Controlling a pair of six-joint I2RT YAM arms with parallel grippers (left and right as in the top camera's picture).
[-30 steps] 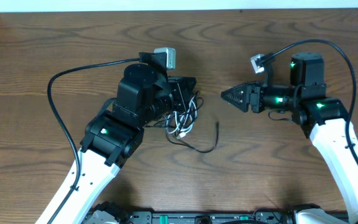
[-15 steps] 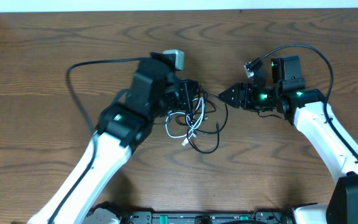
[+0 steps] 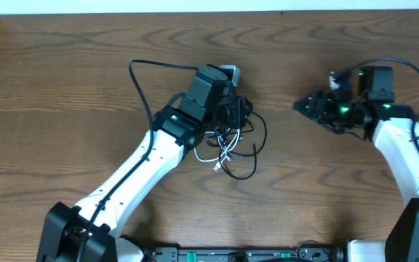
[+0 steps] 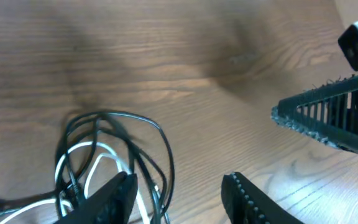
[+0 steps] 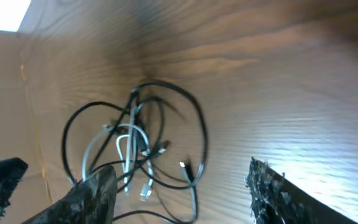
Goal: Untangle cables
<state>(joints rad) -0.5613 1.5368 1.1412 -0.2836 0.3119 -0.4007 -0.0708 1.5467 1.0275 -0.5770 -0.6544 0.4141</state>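
Where the cables lie tangled, the left tool overhangs them.

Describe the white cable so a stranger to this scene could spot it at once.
On the wooden table, find the small tangle of cords by the left gripper, near the middle. The white cable makes narrow loops inside it. It is the only pale cord there; the black cable twined with it loops wider.
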